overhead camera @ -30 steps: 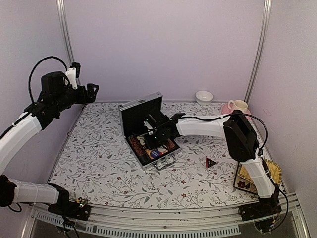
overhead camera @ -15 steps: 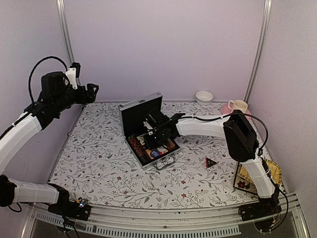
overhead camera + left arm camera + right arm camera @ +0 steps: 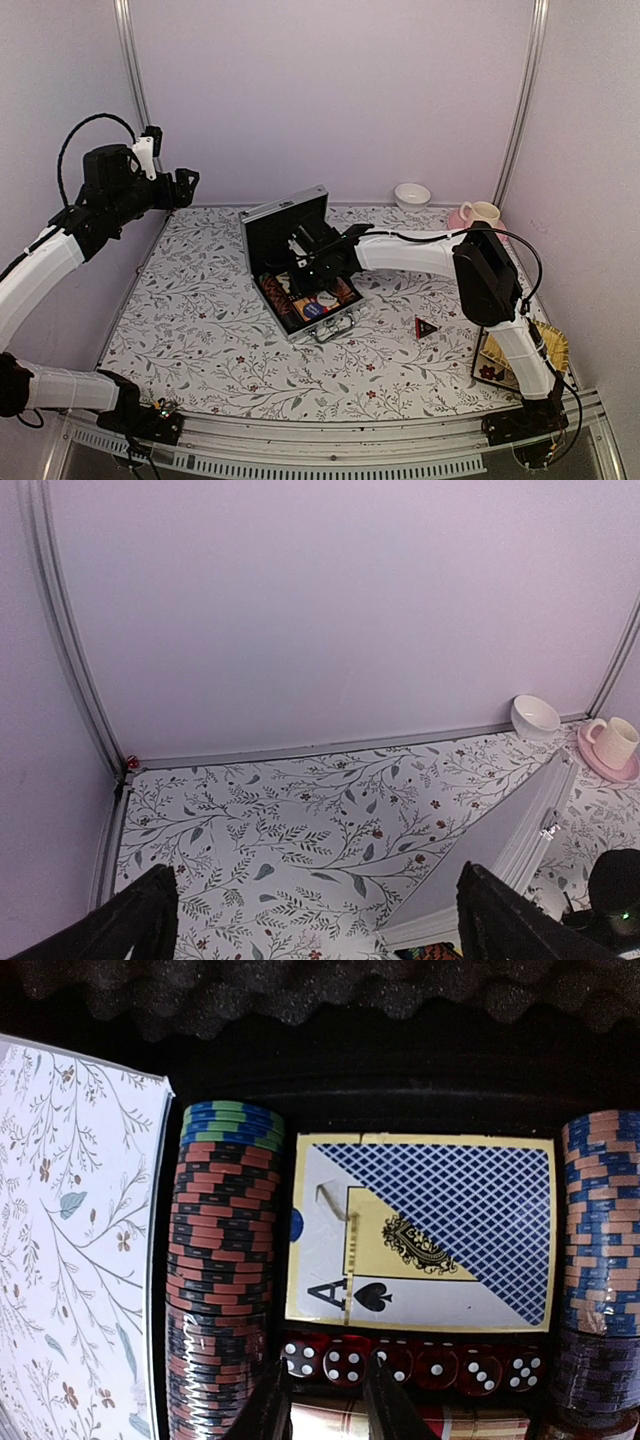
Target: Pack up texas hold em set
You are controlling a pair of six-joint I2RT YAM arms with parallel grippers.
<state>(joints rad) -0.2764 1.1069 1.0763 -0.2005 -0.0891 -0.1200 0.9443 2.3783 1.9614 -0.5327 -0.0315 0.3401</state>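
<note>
**Right pincer (image 3: pixel 328 1408) loosened over the case, holding nothing**

Over the last second it's lifted a touch and its fingers have spread. There's nothing between them, so I'd guess it just dropped something in. The open briefcase (image 3: pixel 288 216) sits mid-table with chip stacks (image 3: pixel 215 1290), card deck (image 3: pixel 430 1230) and red dice (image 3: pixel 400 1365) all packed. The triangular marker (image 3: pixel 426 327) is out on the table (image 3: pixel 200 330), right of the case, so that's left to pack. Right arm stretches left, wrist tipped down. Left gripper (image 3: pixel 186 187) hangs wide open, high at far left.
</note>
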